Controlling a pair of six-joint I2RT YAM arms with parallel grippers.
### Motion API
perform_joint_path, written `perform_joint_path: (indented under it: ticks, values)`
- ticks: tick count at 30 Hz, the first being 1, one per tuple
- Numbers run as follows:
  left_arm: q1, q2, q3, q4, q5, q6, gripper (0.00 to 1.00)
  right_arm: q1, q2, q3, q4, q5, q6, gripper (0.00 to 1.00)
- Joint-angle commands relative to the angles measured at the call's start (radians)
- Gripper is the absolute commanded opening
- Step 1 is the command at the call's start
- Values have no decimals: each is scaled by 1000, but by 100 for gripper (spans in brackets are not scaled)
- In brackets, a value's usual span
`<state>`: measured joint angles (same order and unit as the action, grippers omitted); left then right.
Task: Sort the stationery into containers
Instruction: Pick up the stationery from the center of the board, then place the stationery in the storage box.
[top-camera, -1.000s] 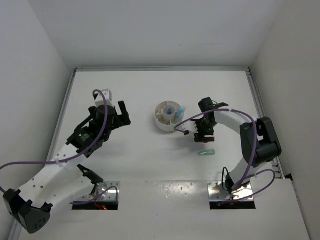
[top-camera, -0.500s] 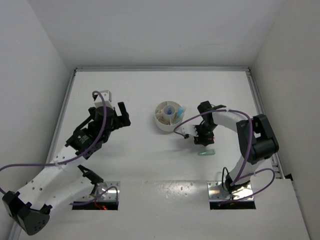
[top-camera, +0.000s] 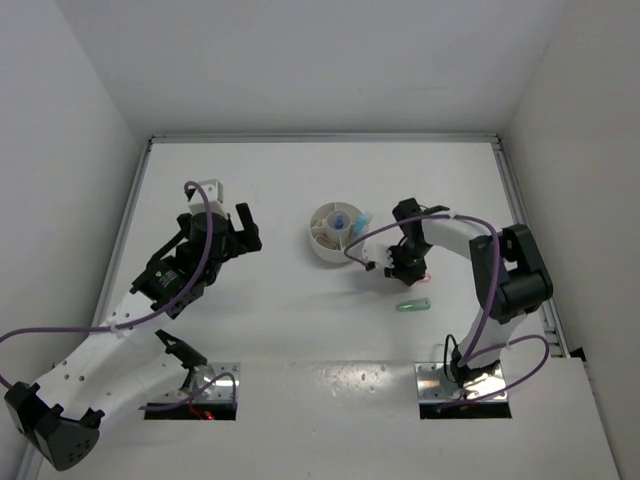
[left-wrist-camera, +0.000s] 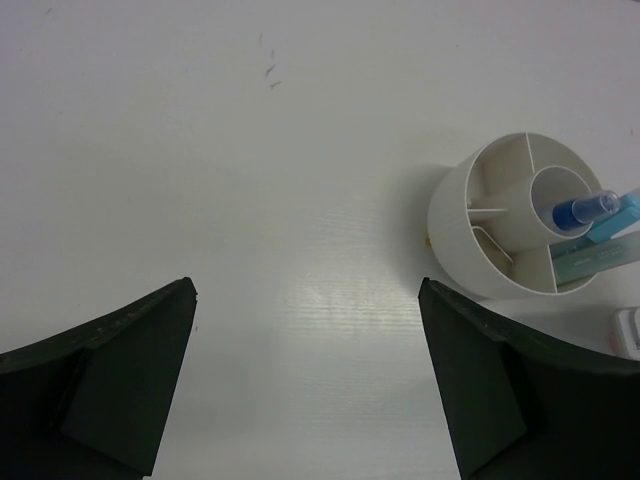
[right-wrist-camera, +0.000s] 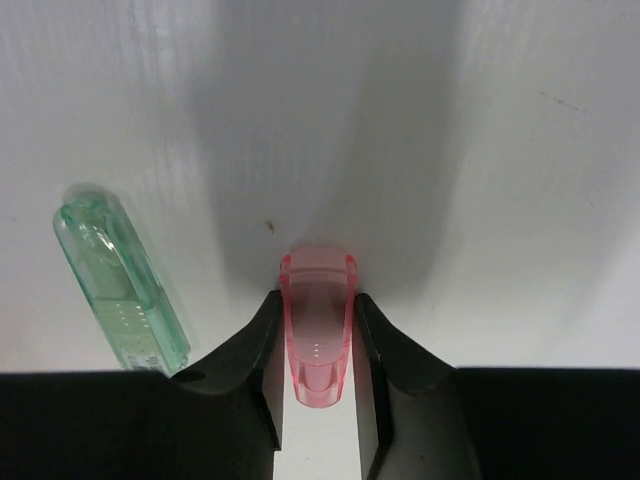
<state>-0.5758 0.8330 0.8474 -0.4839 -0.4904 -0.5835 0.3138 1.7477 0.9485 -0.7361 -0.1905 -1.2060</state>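
Right tool (right-wrist-camera: 316, 305) pinching translucent pink marker (right-wrist-camera: 316, 345), clear green marker (right-wrist-camera: 120, 285) just beside, glossy white counter (right-wrist-camera: 520, 150), left tool (left-wrist-camera: 307, 300) spread wide

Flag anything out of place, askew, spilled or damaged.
Nothing spilled or damaged. A translucent green marker lies loose on the white table, outside the round white divided bowl; the right claw grips a translucent pink marker beside it.
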Motion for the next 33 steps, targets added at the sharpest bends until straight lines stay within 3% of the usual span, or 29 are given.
perform_joint_path:
  ticks: [1, 7, 8, 9, 10, 12, 15, 18, 23, 33]
  values:
    - [8, -15, 2, 31, 12, 14, 100, -7, -55, 57, -29, -64, 124, 1]
    - [8, -5, 2, 41, 21, 14, 100, -25, -206, 418, 47, -220, 670, 0]
    - [17, 5, 2, 41, 21, 14, 100, -25, -223, 436, 125, -211, 769, 0]
    - [17, 5, 2, 41, 21, 14, 100, -25, -264, 415, 223, -190, 971, 0]
    - [17, 5, 2, 41, 21, 14, 100, -25, -283, 392, 392, -152, 1044, 0]
    - [17, 5, -7, 41, 21, 14, 100, -25, -294, 375, 498, -130, 1191, 0]
    - [17, 5, -16, 41, 21, 14, 100, -25, -210, 444, 547, -209, 1291, 0]
    - [17, 5, -16, 50, 21, 14, 100, -25, -29, 588, 465, -369, 1332, 0]
    - [17, 14, -16, 50, 21, 14, 100, -25, 59, 540, 719, -536, 1424, 0]
    - [17, 5, -16, 50, 21, 14, 100, -25, 179, 572, 698, -501, 1355, 0]
